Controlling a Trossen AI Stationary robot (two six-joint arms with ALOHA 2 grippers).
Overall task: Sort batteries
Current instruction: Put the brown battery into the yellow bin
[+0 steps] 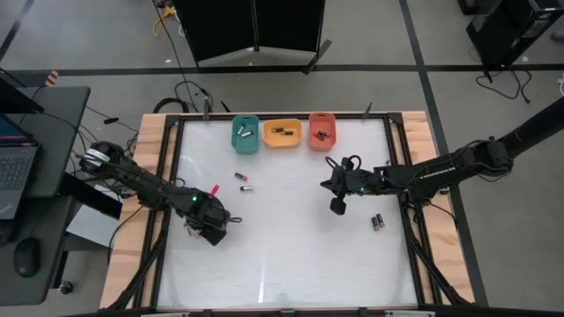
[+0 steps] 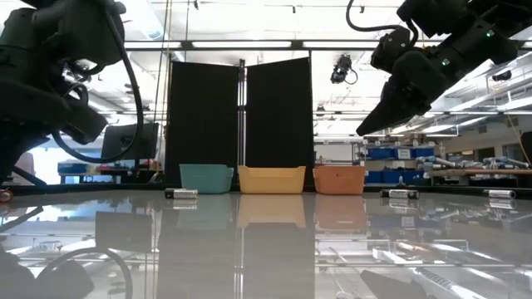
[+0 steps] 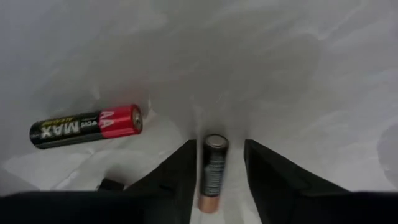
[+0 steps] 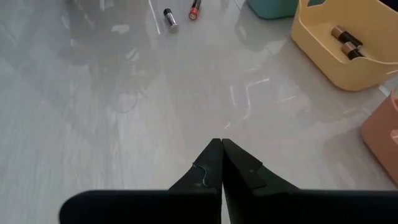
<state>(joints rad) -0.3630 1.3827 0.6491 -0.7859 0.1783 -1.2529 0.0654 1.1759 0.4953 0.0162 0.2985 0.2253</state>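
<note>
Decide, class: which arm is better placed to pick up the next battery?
Left. Its end effector is open, fingers straddling a copper-tipped battery on the table. The right end effector is shut, raised above bare table.

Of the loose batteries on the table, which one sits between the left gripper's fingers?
The copper-tipped battery, lying lengthwise between the left gripper's open fingers. The red-ended AA "MAX" battery lies crosswise beside them, outside the gap.

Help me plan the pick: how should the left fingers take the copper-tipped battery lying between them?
Grip the copper-tipped battery at mid-body, coming straight down. It lies flat on the table, its long axis running along the gap, so the left gripper's fingers close across its round sides.
</note>
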